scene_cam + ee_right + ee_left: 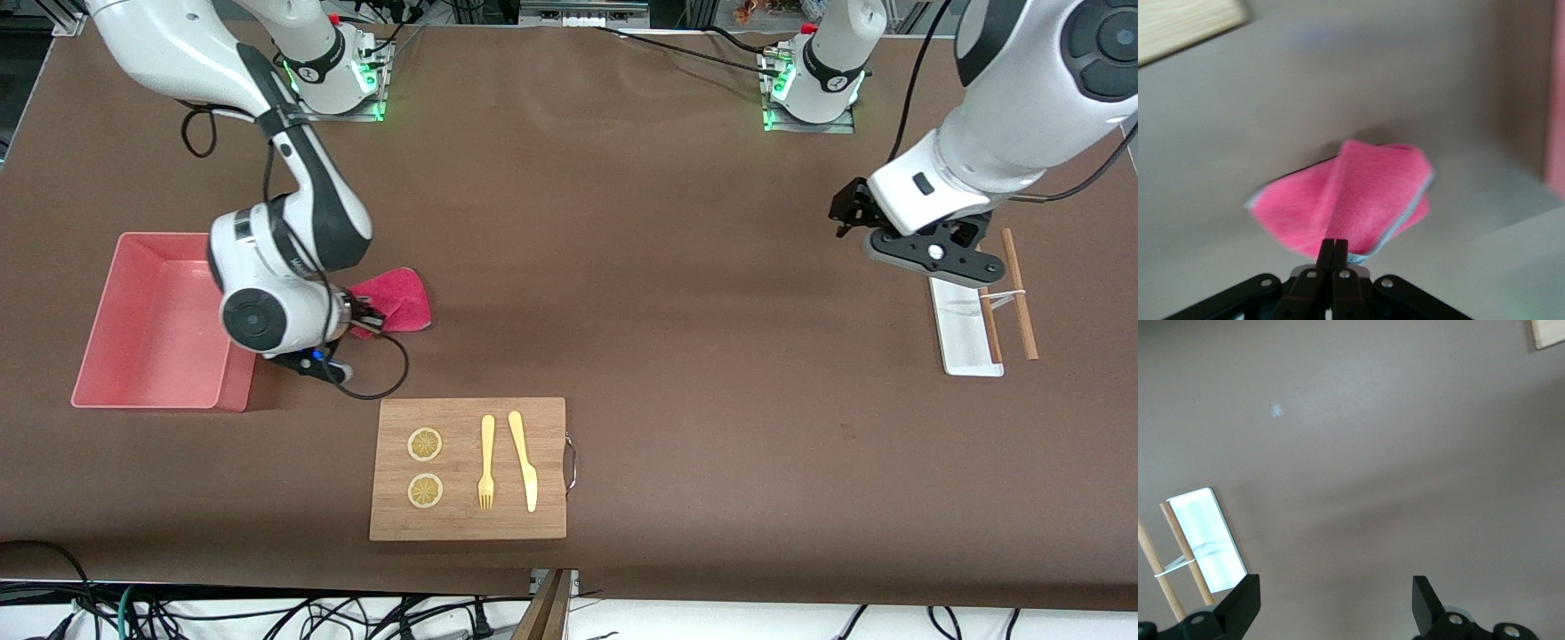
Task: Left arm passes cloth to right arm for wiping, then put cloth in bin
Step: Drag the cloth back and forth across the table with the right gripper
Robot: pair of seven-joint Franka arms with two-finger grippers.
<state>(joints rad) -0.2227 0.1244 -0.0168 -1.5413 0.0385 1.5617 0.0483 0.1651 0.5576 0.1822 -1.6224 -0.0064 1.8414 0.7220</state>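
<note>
Cloth (397, 300) hangs bunched from my right end effector (366, 318), whose fingers are pinched fully together on one edge of it; in the right wrist view the pink fabric (1358, 203) spreads outward from my fingertips (1333, 252), with its pale hem trailing down one side. It sits low over the brown worktop (676, 267), and I cannot tell whether its free end rests on the surface or hangs just clear of it.

What matters for the coming move is where the bin (107, 356) lies from my grip. The salmon tub stands just beside me, toward the right arm's end of the worktop, with my wrist between it and the cloth. The fabric points away from the bin, and next I carry it that way too, out over the open worktop, still held.

Nearer to the front camera lies the wooden cutting board (468, 524) with two lemon slices (425, 444), a fork (486, 460) and a knife (524, 460).

My left end effector (855, 213) waits with its fingers spread wide and nothing between them, well apart from the cloth, over the worktop near the white tray (958, 333) and chopsticks (1019, 293). The right arm is plainly the nearer one.
</note>
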